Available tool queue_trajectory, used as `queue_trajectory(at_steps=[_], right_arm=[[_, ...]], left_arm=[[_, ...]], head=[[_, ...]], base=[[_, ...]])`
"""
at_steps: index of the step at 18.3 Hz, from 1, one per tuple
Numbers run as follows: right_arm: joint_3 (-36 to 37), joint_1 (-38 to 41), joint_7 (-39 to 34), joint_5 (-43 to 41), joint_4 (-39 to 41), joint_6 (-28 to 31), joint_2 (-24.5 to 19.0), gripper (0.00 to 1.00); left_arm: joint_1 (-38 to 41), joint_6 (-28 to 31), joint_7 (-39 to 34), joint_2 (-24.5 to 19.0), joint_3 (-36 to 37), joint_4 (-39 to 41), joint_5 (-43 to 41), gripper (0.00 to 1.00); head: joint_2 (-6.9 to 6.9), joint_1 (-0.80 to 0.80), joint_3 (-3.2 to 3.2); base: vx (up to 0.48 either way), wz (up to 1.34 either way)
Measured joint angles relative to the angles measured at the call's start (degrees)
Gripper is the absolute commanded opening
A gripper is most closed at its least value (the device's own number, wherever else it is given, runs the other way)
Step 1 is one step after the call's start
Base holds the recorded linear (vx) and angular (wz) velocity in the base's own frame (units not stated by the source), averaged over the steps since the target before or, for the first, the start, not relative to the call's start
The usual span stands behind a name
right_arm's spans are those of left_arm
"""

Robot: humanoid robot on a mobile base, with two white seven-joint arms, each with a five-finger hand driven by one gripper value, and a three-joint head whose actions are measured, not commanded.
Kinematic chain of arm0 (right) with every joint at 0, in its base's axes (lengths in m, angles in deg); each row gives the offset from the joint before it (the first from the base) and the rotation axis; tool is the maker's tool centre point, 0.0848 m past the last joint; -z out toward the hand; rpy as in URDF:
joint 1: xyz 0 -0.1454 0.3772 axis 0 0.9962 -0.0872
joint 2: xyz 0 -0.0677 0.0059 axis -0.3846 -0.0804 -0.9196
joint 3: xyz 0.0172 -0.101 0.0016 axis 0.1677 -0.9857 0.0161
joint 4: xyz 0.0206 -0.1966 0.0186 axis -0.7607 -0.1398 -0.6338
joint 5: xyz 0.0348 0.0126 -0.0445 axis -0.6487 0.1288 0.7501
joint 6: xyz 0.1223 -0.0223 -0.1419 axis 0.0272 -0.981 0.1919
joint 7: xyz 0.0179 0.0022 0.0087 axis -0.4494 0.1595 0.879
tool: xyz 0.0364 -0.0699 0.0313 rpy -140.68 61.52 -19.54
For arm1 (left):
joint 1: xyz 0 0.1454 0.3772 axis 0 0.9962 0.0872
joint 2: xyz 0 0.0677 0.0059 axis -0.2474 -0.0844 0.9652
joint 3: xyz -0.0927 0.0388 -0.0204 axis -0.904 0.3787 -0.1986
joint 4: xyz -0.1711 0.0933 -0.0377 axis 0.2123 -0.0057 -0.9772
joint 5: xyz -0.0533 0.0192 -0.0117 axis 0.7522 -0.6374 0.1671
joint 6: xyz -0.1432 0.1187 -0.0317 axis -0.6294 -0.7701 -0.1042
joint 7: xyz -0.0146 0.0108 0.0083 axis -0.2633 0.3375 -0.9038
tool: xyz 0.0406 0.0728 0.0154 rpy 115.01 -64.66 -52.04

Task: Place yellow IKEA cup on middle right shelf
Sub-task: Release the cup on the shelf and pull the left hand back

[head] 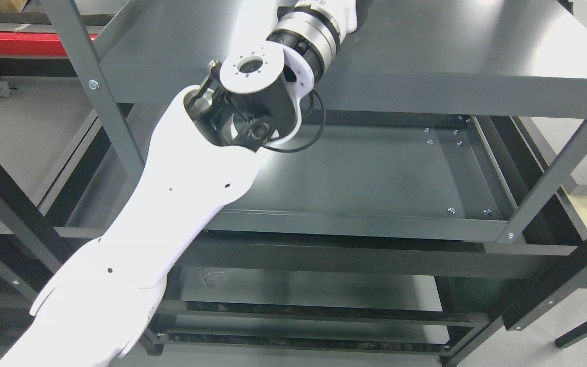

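My left arm (181, 204) comes in from the lower left and reaches up over the top shelf (426, 56) of a dark grey metal rack. Its wrist (303, 35) runs off the top edge of the picture, so the hand is out of view. No yellow cup shows anywhere in the picture. The middle shelf (375, 173) lies below the top one, dark grey and bare where it shows. My right arm is not in view.
The rack's upright posts stand at the left (95, 86) and right (558, 173). A lower shelf (303, 290) shows beneath. A red strip (18, 43) lies at the far left behind the rack. Grey floor surrounds the rack.
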Motion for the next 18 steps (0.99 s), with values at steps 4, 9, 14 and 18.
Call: queue_trajectory(at_steps=[4,9,14,18], right_arm=[[0.00,0.00,0.11,0.00,0.00,0.00,0.00,0.99],[0.00,0.00,0.20,0.00,0.00,0.00,0.00,0.99],[0.00,0.00,0.21,0.00,0.00,0.00,0.00,0.99],[0.00,0.00,0.22,0.00,0.00,0.00,0.00,0.99]], left_arm=[[-1.36,3.95,-0.27,0.00,-0.84,-2.86,-0.89,0.30],[-1.72,8.84,-0.29,0.00,-1.69,-5.28,-1.43,0.63],[-1.77,11.23,0.13,0.00,-2.53,-6.73,-1.63,0.81],[-1.80,11.71,0.78,0.00,-3.24,-7.44,-2.40,0.97]], head=[[0.00,0.00,0.00],[0.00,0.00,0.00],[0.00,0.00,0.00],[0.00,0.00,0.00]], base=[[0.000,0.00],[0.000,0.00],[0.000,0.00],[0.000,0.00]])
